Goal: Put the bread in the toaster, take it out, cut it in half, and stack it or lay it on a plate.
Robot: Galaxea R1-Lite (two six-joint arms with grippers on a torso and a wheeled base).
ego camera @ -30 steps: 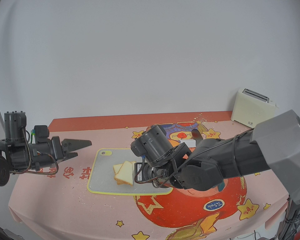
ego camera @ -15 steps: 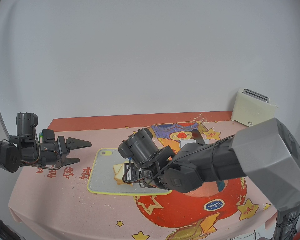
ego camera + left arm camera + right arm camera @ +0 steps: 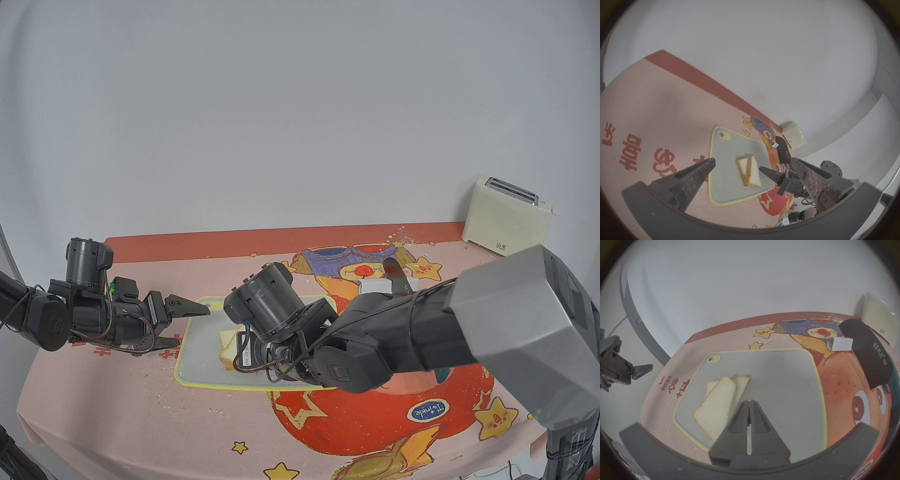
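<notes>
We judge the task to be well along: the bread lies on the board as two pieces, one leaning over the other, which suggests the toasting and cutting are done. The toaster stands at the table's far right corner, its slots showing nothing sticking out. What seems left is the plating or tidier stacking, and we see no plate to receive the pieces. The right gripper is low over the board just beside the pieces, its jaws pressed together with nothing between them; we cannot tell whether the tips touch the bread. The left gripper hovers at the board's left edge, jaws spread wide and empty, pointed toward the bread. A dark, blade-like tool rests beyond the board against a small white block, apart from both grippers. The table wears a pink cloth with a red border, stars and a big red cartoon print, dotted with crumbs near the board and by the far edge. Behind it is a plain pale wall.
</notes>
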